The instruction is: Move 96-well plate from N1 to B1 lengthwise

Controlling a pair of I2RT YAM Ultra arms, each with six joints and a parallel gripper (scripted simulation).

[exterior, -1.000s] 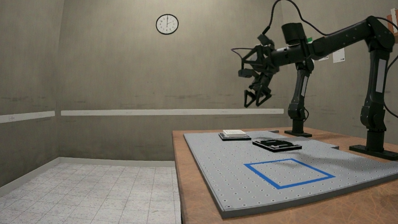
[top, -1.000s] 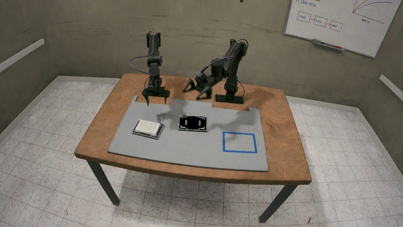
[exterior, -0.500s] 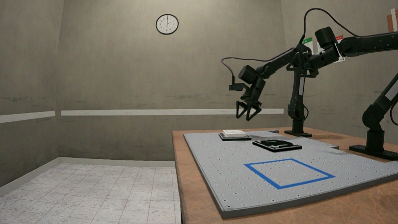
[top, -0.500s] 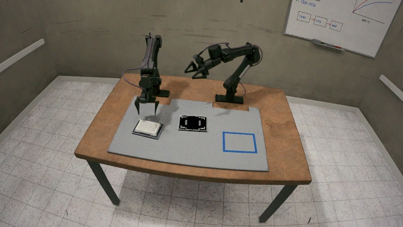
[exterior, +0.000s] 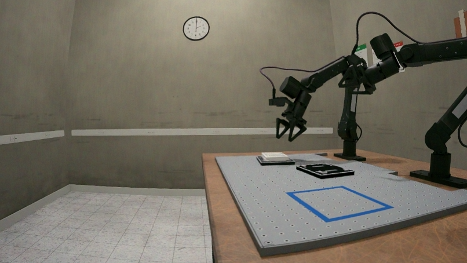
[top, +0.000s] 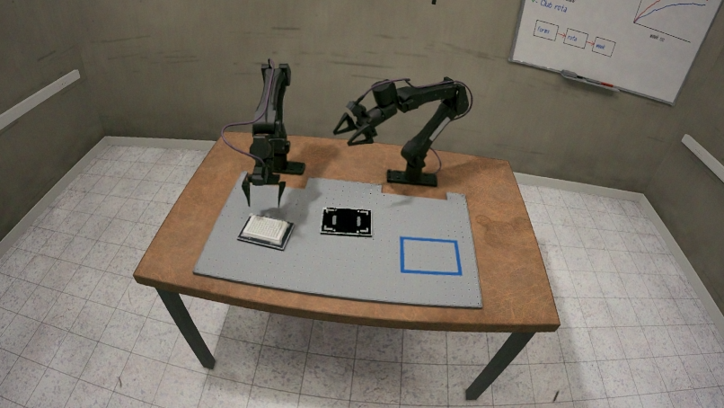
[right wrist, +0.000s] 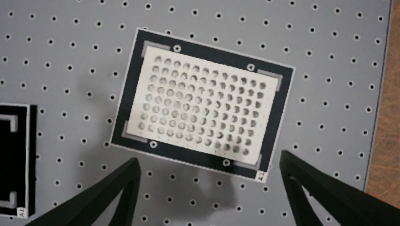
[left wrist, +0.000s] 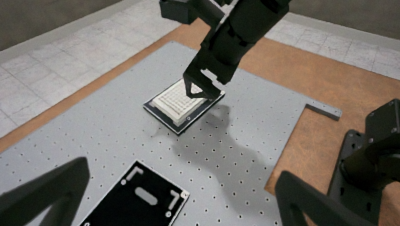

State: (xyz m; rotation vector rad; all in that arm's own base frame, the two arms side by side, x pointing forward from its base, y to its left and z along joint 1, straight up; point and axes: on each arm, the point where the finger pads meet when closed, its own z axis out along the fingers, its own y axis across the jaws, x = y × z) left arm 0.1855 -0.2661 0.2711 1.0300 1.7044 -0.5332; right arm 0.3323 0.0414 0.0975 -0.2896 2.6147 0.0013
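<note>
The white 96-well plate (top: 266,228) sits in a black nest (top: 285,240) at the left of the grey mat in the top view. It also shows in the exterior view (exterior: 274,156), the left wrist view (left wrist: 177,100) and the right wrist view (right wrist: 200,112). My right gripper (top: 264,199) (exterior: 290,130) is open and empty, pointing down a short way above the plate (right wrist: 209,159). My left gripper (top: 354,132) (exterior: 353,83) is open and empty, high above the table's back edge. The blue taped outline (top: 430,255) lies at the mat's other end and holds nothing.
A second black nest (top: 346,221) stands empty between the plate and the outline, also seen in the exterior view (exterior: 325,170). Both arm bases (top: 410,176) stand at the table's back edge. The mat ends close to the table's front edge.
</note>
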